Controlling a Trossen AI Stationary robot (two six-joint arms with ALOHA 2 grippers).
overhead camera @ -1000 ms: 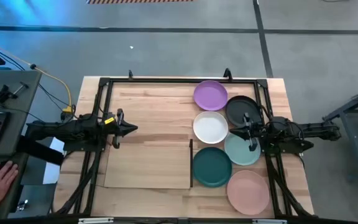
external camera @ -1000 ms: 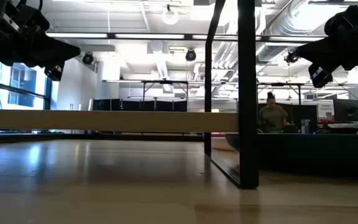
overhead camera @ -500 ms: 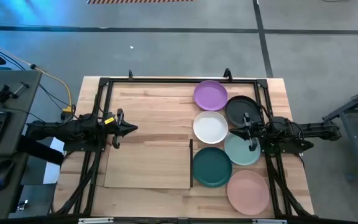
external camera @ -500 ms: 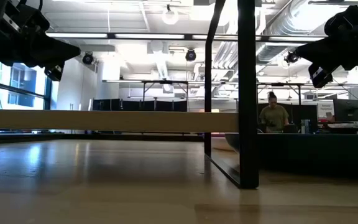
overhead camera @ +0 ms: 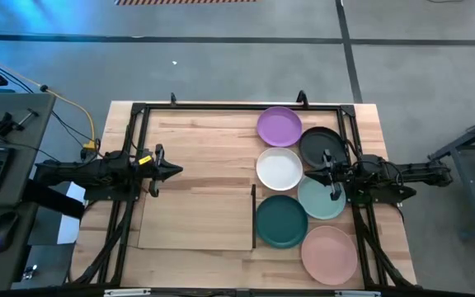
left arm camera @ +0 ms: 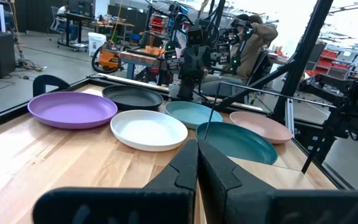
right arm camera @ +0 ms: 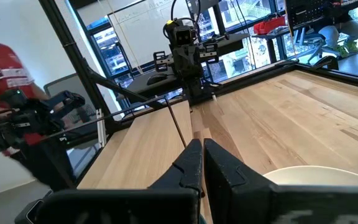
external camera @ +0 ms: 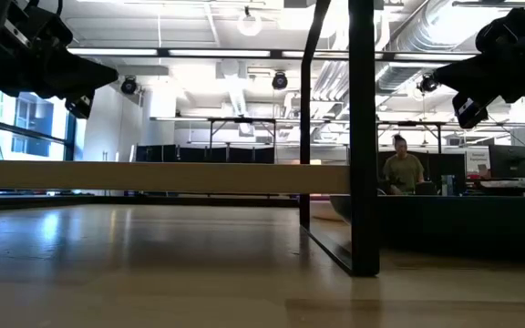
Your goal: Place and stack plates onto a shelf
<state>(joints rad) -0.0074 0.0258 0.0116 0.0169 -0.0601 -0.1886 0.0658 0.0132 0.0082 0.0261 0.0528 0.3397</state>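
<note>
Nothing is changing on the bench: both arms are staying parked, left tool (overhead camera: 174,172) and right tool (overhead camera: 310,174) closed, empty. Six plates (overhead camera: 279,168) are lying right of the bare shelf (overhead camera: 196,219); stacking is not started.

A grey concrete floor (overhead camera: 221,66) surrounds the table, with ceiling lights (external camera: 249,23) above distant desks (external camera: 235,146).

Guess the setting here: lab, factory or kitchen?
Most likely a robotics lab or open workshop. The low view shows exposed ceiling ducts and workbenches, with a person seated at a desk. The butcher-block table sits inside a black frame carrying both arms.
</note>
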